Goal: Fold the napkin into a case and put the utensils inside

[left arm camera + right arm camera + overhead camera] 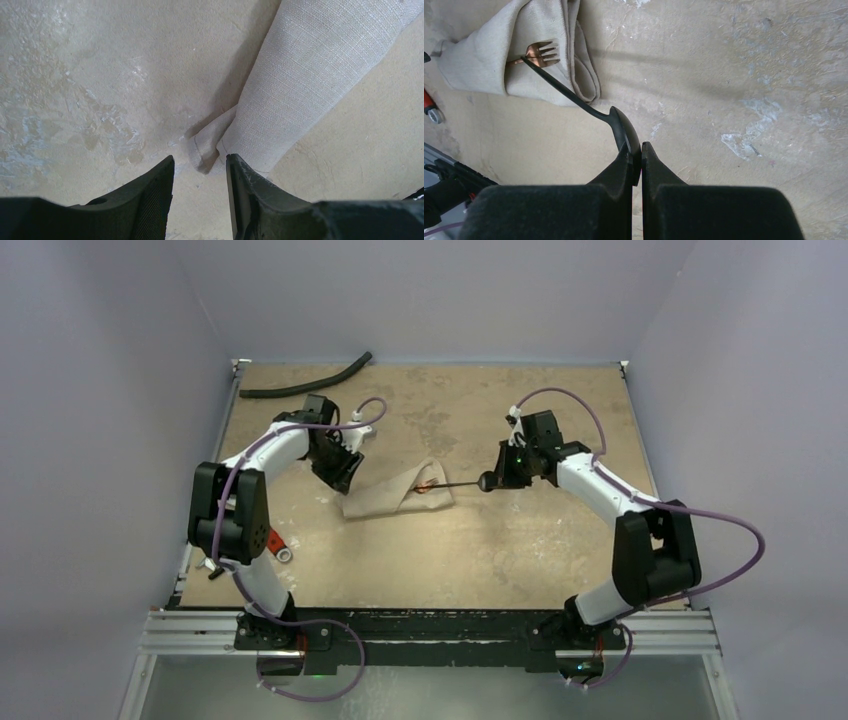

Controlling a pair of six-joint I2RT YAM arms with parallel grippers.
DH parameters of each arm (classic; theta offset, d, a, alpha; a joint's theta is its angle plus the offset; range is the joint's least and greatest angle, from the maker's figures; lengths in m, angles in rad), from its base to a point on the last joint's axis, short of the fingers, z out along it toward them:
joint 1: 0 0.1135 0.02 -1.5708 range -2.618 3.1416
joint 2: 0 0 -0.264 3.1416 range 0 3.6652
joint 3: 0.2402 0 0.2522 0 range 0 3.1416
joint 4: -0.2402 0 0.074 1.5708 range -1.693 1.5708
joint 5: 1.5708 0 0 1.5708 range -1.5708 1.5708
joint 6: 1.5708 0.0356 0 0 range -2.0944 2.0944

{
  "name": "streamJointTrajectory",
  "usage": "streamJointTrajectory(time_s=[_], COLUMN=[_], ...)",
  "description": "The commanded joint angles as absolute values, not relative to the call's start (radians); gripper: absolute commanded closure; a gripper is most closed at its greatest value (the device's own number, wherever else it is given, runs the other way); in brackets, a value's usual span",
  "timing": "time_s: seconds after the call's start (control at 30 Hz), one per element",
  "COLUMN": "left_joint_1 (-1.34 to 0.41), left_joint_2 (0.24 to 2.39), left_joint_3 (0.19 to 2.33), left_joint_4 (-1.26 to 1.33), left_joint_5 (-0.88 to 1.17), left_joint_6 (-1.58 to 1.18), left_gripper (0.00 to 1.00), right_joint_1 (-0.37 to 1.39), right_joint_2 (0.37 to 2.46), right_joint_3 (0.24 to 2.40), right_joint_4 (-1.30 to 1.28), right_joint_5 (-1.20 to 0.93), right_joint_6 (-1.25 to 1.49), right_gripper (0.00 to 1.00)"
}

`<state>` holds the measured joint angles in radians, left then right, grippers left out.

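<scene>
Napkin (pixel 395 496) of soft beige-tan cloth, folded into a flat tapered case, lies left of centre on the mottled tan tabletop (pixel 500 550), its wide mouth facing right. A copper-coloured fork (pixel 543 52) shows its tines at the mouth, beside the slim handle of a black spoon (pixel 623 129) whose tip reaches into the opening. The right gripper (pixel 636 150), low and pointing left, is clamped on the spoon's round bowl. The left gripper (pixel 200 160), its wrist bent down over the narrow end, stands part-way apart, the folded tip lying at the gap between its fingers.
</scene>
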<state>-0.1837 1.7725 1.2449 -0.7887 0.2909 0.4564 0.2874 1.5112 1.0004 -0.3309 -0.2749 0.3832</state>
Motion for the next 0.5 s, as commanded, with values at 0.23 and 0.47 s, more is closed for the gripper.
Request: streamJointTrajectory(time_s=[0.23,0.47], left_joint_1=[-0.215,-0.227], left_joint_2=[1.715,1.702], left_joint_3=[1.215,1.192], left_joint_4=[-0.732,-0.732], left_joint_5=[0.253,0.232], left_joint_6=[0.465,0.471], left_gripper=[0.58,0.58], right_joint_1=[0.293,0.329], right_joint_2=[1.552,1.571], right_joint_3=[1.069,1.073], right_joint_4=[-0.252,-0.228], right_joint_5=[-0.337,-0.352], right_joint_6=[0.409,0.424], right_gripper=[1.0,1.0])
